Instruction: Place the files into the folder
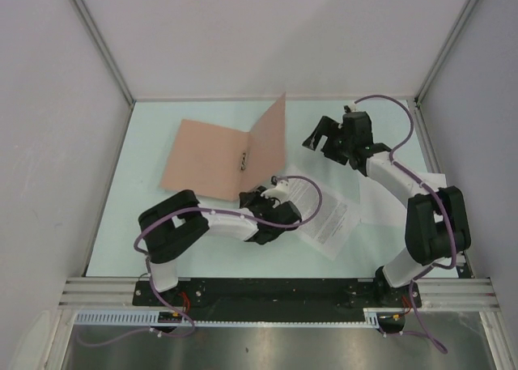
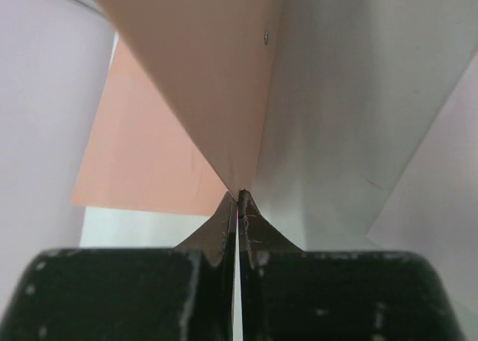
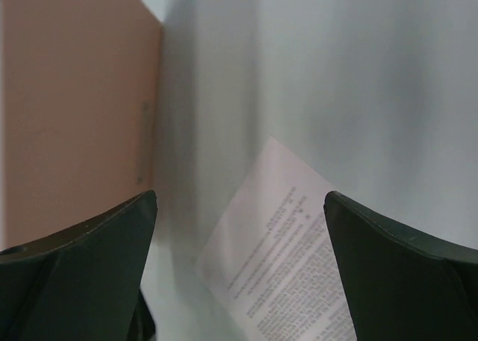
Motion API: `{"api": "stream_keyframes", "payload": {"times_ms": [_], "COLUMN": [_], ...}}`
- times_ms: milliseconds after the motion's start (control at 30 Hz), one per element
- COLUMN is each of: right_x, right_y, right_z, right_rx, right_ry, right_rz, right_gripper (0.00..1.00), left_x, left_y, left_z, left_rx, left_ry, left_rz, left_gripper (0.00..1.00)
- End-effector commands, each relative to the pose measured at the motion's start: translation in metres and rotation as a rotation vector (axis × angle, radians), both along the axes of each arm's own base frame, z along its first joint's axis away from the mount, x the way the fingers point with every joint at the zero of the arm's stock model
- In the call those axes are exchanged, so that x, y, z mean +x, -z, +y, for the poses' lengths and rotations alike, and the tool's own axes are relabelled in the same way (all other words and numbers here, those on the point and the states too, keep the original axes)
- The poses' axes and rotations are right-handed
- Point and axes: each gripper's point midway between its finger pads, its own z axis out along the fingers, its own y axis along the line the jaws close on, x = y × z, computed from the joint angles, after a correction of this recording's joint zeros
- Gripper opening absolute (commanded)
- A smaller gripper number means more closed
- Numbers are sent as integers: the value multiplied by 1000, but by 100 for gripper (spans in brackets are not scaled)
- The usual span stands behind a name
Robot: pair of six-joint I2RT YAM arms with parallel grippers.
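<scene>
Now | folder point(image 1: 206, 159) cover upright, spine near-far | left fingers point(image 2: 213, 236) pinch it | right fingers point(image 3: 89, 244) spread

folder point(image 1: 210, 159) left on table point(image 1: 141, 205), printed sheet point(image 1: 328, 216) right, plain sheet point(image 1: 380, 204) farther right

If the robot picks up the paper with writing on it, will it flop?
Probably floppy: the printed sheet looks thin and lies flat, so held by one edge it would likely droop. It seems light, so a push might slide it across the smooth table.
</scene>
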Motion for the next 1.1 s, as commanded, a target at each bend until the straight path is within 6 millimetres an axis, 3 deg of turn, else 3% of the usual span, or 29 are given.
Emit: {"api": "stream_keyframes", "payload": {"times_ms": [0, 167, 267, 500, 667, 767, 867, 967, 1067], "right_x": [24, 23, 23, 15, 14, 10, 8, -1, 4], "right_y": [-57, -62, -49, -38, -35, -43, -47, -55, -59], "right_z": [38, 60, 52, 66, 50, 49, 35, 48, 29], "right_rx": [161, 181, 122, 146, 73, 61, 33, 64, 27], "right_ry": [-91, -185, -169, -245, -222, -261, -229, -296, -209], "right_rz": [-173, -219, -198, -168, -171, -205, -202, -228, -228], "right_gripper": [100, 100, 100, 95, 96, 99, 100, 100, 100], "left_x": [-1, -2, -1, -1, -2, -4, -5, -7, -8], "left_y": [-10, -2, 4, 16, 18, 21, 24, 25, 26], "left_z": [-6, -7, -11, -19, -18, -16, -15, -15, -12], "left_rx": [111, 132, 135, 143, 146, 147, 149, 136, 147], "left_ry": [-25, -28, -18, -6, -5, -6, -11, -17, -22], "left_rz": [-50, -28, -9, 31, 41, 51, 59, 63, 66], "left_gripper": [0, 0, 0, 0, 0, 0, 0, 0, 0]}}
